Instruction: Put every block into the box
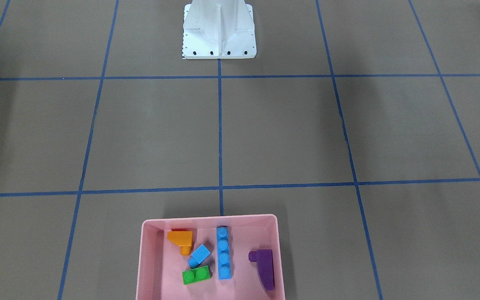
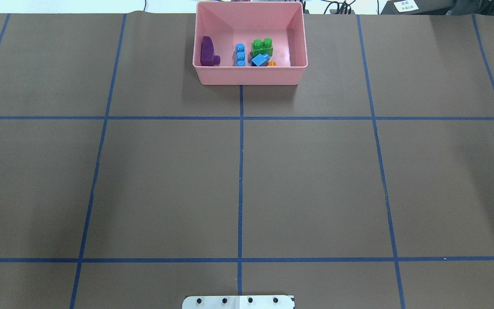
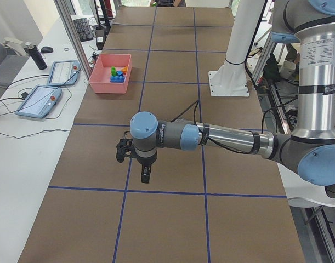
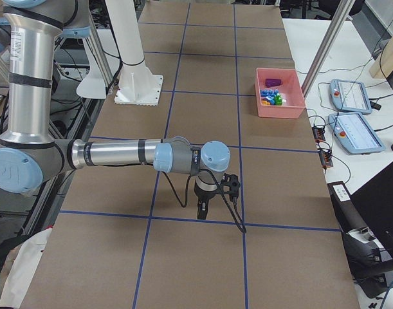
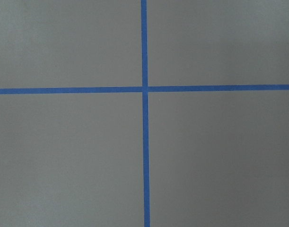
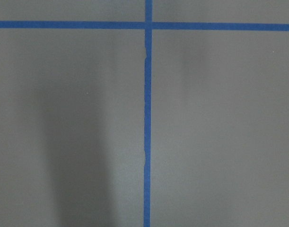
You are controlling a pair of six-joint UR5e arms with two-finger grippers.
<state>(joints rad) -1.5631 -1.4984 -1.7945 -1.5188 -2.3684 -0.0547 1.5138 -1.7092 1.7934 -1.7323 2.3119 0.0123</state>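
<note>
The white metal robot base [image 2: 238, 301] stands at the table edge opposite the shallow pale pink plastic tray [image 2: 249, 77], well apart from it. Between them lies the table top, a matt brown paper sheet [image 2: 315, 180] cut into large squares by blue tape lines [image 2: 240, 171]; one line runs to the middle of the tray's near wall.

The left gripper [image 3: 146, 175] and the right gripper [image 4: 202, 209] hang over the paper, each far from the tray toward its own end of the table. From these end views I cannot tell whether their fingers are spread or pressed together.

The tray is rectangular, round-cornered and glossy. All five studded plastic bricks lie on its floor:
- The long blue four-stud brick [image 1: 223, 254] lies near the middle.
- The purple sloped brick [image 1: 265, 266] lies by the tray's left wall.
- The tiny blue one-stud brick [image 1: 199, 255] lies tilted between the orange sloped brick [image 1: 180, 238] and the green two-stud brick [image 1: 196, 274].

Beyond the tray, a white bench [image 3: 24, 123] carries two grey touch-screen pendants [image 3: 38, 101].
</note>
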